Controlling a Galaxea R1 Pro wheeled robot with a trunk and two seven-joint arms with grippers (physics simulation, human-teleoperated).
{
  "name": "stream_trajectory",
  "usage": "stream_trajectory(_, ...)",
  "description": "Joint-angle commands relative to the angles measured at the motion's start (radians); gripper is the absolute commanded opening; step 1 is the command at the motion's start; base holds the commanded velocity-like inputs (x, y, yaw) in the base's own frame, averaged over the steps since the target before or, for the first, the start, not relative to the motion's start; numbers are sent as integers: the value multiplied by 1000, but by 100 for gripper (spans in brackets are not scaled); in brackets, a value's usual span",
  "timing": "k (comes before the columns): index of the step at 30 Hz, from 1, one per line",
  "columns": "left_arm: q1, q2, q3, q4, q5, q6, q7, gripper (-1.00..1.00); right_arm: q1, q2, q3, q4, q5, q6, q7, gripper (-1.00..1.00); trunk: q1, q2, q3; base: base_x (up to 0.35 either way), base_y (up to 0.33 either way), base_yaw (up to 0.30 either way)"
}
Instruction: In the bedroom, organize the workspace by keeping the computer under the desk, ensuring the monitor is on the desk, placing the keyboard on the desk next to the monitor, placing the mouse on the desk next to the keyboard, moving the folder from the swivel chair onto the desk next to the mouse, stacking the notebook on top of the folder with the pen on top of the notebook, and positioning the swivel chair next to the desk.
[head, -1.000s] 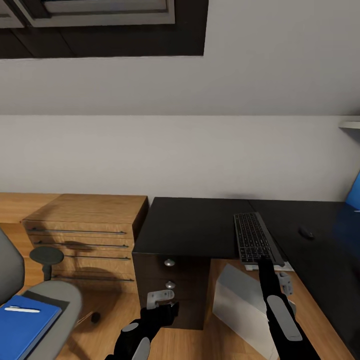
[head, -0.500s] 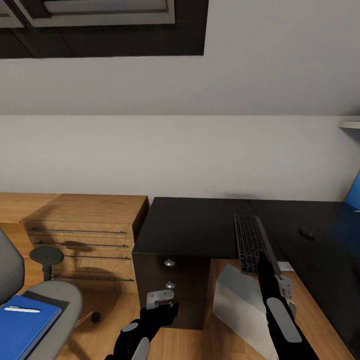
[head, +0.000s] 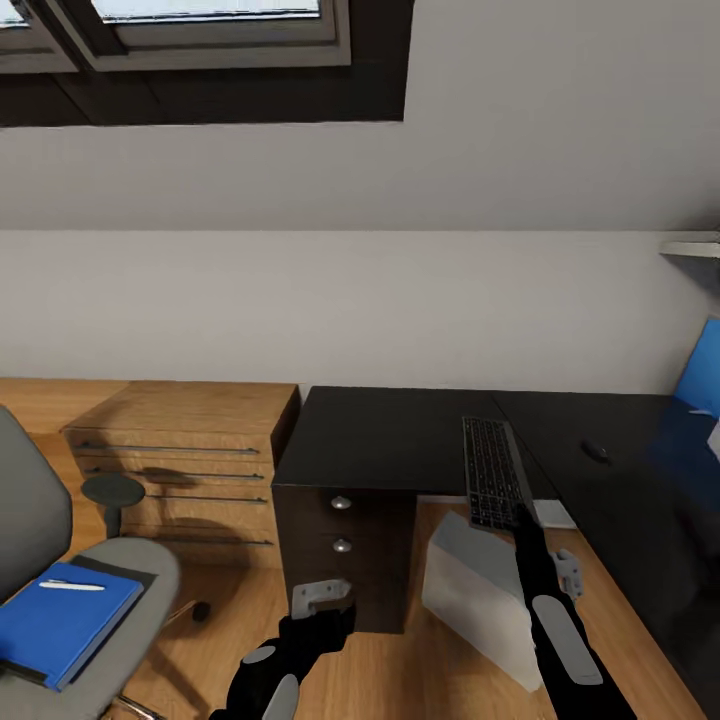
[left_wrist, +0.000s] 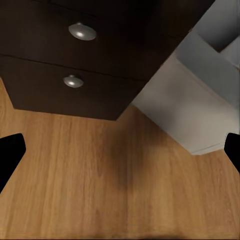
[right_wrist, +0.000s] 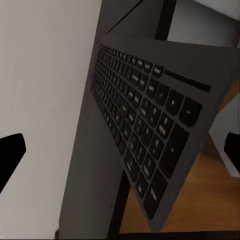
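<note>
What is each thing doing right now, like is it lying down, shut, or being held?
keyboard: flat on the desk, near end past its edge
mouse: resting on desk
folder: flat on swivel chair seat
pen: lying on folder
computer: on floor, tilted
drawers: shut
left gripper: open, empty
right gripper: open, at keyboard's end

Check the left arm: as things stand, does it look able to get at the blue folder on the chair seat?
Probably yes. The left gripper hangs open and empty over bare floor by the drawer unit. The folder lies on the swivel chair with nothing between, though the pen rests on it.
</note>
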Motion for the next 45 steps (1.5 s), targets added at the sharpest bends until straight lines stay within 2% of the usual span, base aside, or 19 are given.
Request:
stream_trajectory(1,-1,0,-2,-1,11,3,9,100,-1,2,1,0,-10,-2,4,100,-1,-1,-1,-336,0,0)
stream_trajectory(5,-1,0,0,1,10,2,11,100,0,5,9,0,-4,-5,8,100,-1,-1,-1,-336,0,0)
stream_trajectory(9,-1,0,2,12,9,1,12,100,0,8,101,2,43,-10,4,100,-1,-1,-1,-335,0,0)
stream_trajectory(11,-1,0,11,14,9,0,13,100,0,8,122,12,51,-11,3,100,-1,-1,-1,-218,0,0)
stream_trajectory(17,-1,0,22,15,7,-1,15,100,0,8,140,47,65,-11,3,100,-1,-1,-1,-50,0,0)
stream_trajectory(22,-1,0,24,17,7,-2,17,100,0,8,153,58,108,-11,1,100,-12,20,8,-11,0,0)
stream_trajectory(29,-1,-1,37,75,4,-3,15,100,-3,20,160,140,261,-44,-28,100,-39,69,30,-2,0,0)
stream_trajectory(30,-1,-2,39,86,4,-4,14,100,-4,28,161,175,311,-59,-41,100,-43,76,33,0,0,0)
stream_trajectory(32,-1,-2,40,94,3,-5,14,100,-6,39,164,214,368,-71,-51,100,-51,90,40,0,0,0)
stream_trajectory(33,-1,-2,41,100,3,-6,13,100,-8,52,166,256,430,-81,-58,100,-54,97,43,0,0,0)
stream_trajectory(36,-1,-4,41,117,2,-7,13,100,-10,67,168,327,525,-107,-64,100,-66,118,52,0,0,0)
stream_trajectory(37,-1,-6,41,137,1,-10,13,100,-11,73,169,380,586,-138,-66,100,-70,125,55,0,0,0)
stream_trajectory(39,-1,-7,41,165,0,-19,13,100,-12,77,170,435,644,-181,-68,100,-77,139,62,0,0,0)
stream_trajectory(40,-2,-7,41,181,0,-26,13,100,-12,80,170,487,699,-232,-69,100,-81,146,65,0,0,0)
stream_trajectory(41,-2,-9,41,217,-1,-47,13,100,-12,81,170,512,722,-259,-69,100,-85,153,68,0,0,0)
stream_trajectory(42,-2,-12,41,303,0,-127,13,100,-13,79,169,661,802,-377,-69,100,-89,160,71,0,0,0)
stream_trajectory(45,-3,-10,43,343,2,-157,13,100,-13,75,172,761,827,-422,-68,100,-100,181,80,0,0,0)
